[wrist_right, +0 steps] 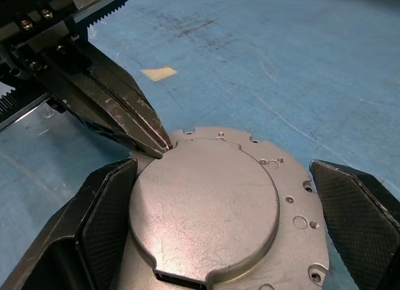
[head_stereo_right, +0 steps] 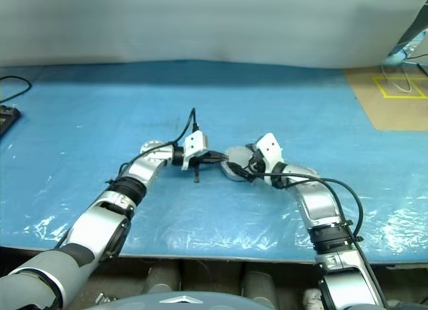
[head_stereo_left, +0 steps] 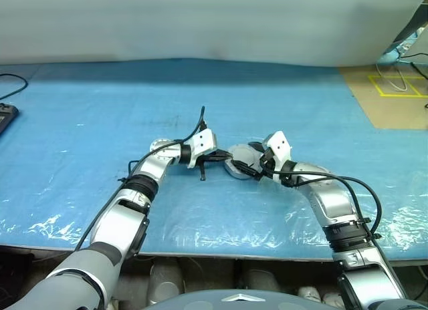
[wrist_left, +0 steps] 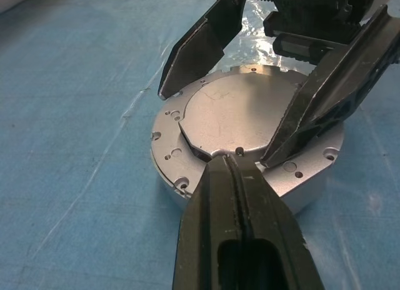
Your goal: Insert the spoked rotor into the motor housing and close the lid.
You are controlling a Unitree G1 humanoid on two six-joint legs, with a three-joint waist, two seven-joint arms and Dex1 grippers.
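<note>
Both arms are silver metal with black joint rings and grey padded upper sleeves. A black cable loops along each forearm. Each wrist carries a white camera block. The left gripper [wrist_right: 134, 124] has slim, scuffed black fingers with a toothed rack and screws behind; the right gripper [wrist_left: 262, 109] has broad black fingers with textured pads [wrist_right: 106, 224].

Even overhead light — glare on plastic sheet [head_stereo_left: 200, 220].

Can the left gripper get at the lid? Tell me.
Probably yes: the shut left gripper tips already meet the lid edge, with the open right gripper straddling the motor housing.
</note>
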